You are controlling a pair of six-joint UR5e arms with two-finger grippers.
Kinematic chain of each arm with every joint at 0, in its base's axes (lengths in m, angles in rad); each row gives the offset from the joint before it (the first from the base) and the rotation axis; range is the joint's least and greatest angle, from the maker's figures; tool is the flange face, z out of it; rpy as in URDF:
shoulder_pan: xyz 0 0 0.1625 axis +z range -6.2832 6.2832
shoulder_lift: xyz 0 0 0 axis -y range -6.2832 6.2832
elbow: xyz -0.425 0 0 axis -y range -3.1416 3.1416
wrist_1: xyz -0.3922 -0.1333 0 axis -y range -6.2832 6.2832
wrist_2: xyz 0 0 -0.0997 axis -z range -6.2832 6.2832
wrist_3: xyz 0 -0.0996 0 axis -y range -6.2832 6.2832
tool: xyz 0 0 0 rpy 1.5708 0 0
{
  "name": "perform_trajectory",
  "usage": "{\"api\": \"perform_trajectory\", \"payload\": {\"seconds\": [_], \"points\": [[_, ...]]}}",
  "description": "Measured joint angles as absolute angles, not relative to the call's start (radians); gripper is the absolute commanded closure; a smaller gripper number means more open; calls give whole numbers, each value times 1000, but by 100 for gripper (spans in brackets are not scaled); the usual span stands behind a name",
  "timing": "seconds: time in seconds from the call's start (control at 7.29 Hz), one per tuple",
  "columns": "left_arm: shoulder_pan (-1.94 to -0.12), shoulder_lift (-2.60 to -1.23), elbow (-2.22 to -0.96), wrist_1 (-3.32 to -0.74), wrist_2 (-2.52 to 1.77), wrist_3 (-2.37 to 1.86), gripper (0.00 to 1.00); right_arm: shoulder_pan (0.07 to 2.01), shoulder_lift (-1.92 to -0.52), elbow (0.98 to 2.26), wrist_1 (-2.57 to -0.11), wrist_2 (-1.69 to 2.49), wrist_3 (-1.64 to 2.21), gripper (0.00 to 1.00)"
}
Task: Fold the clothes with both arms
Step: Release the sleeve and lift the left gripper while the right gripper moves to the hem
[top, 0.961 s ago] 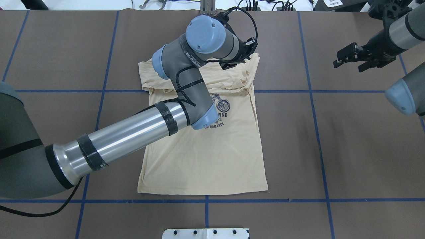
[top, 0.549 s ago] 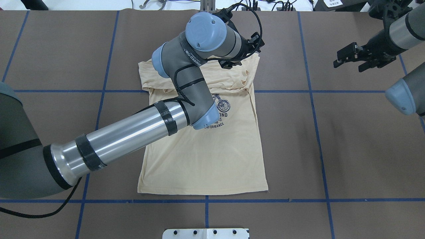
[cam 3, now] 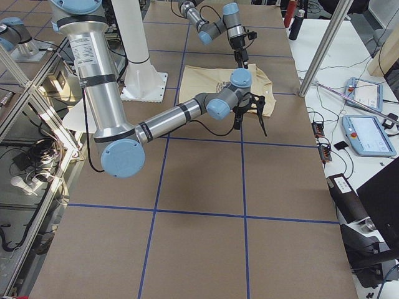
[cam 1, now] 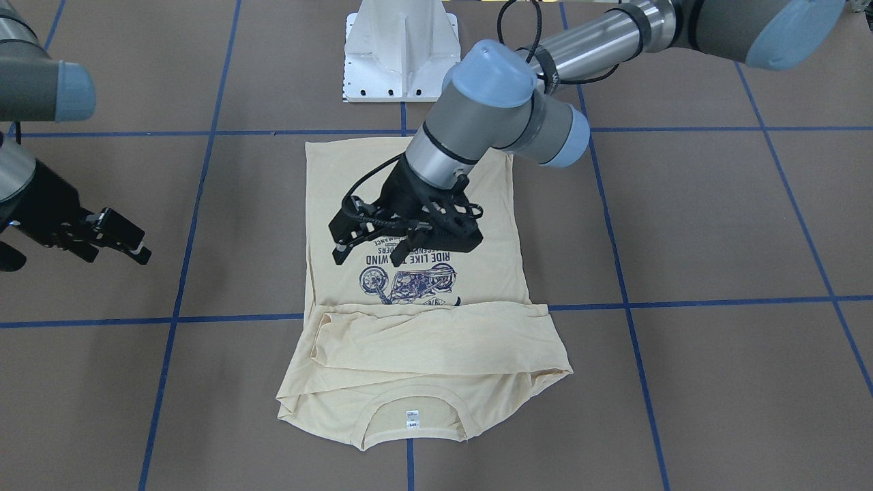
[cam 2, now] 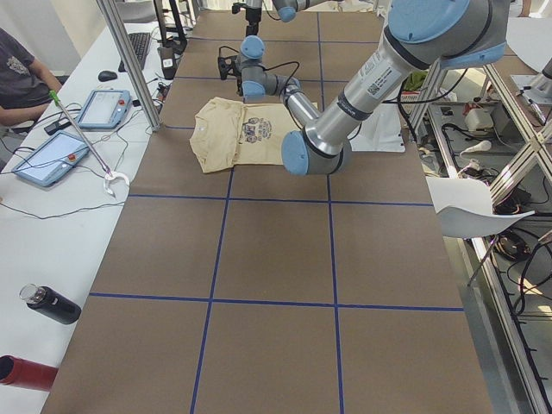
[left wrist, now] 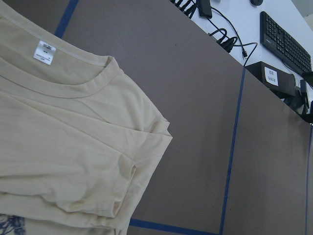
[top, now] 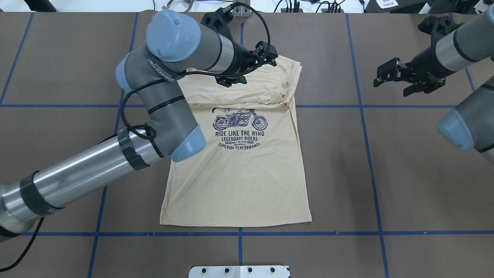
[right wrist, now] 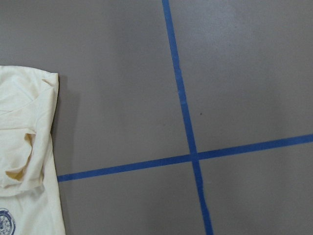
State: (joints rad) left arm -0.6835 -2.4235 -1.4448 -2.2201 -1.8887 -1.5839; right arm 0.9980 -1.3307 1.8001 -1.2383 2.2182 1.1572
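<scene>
Lying print-up on the bench [top: 386,173], the T-shirt [top: 239,185] has its sleeves [top: 247,92] folded in; body folds likely remain. The left claw [cam 1: 367,259] hangs released above it, the right claw [cam 1: 142,247] released, well apart.

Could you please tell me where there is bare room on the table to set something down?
Free: the table right of the T-shirt, on the robot's side of the right pincer. Crowded: its folded far half under the left pincer, and the left side beneath that arm.
</scene>
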Motion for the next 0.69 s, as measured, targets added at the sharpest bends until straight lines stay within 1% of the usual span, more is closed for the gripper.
{"api": "perform_trajectory", "payload": {"seconds": [0.14, 0.27, 0.41, 0.69], "points": [[-697, -2357, -1540, -2174, -1900, -1522, 2, 897, -1335, 1864, -1239, 2120, 1315, 1], [-718, -2304, -1595, -2154, -1924, -1470, 2, 780, -1336, 1920, -1241, 2008, 1481, 1], [-740, -2262, -1624, -2149, -1953, -1419, 2, 649, -1336, 1962, -1242, 1876, 1650, 1], [-762, -2221, -1639, -2151, -1974, -1355, 2, 427, -1336, 1994, -1247, 1645, 1922, 2]]}}
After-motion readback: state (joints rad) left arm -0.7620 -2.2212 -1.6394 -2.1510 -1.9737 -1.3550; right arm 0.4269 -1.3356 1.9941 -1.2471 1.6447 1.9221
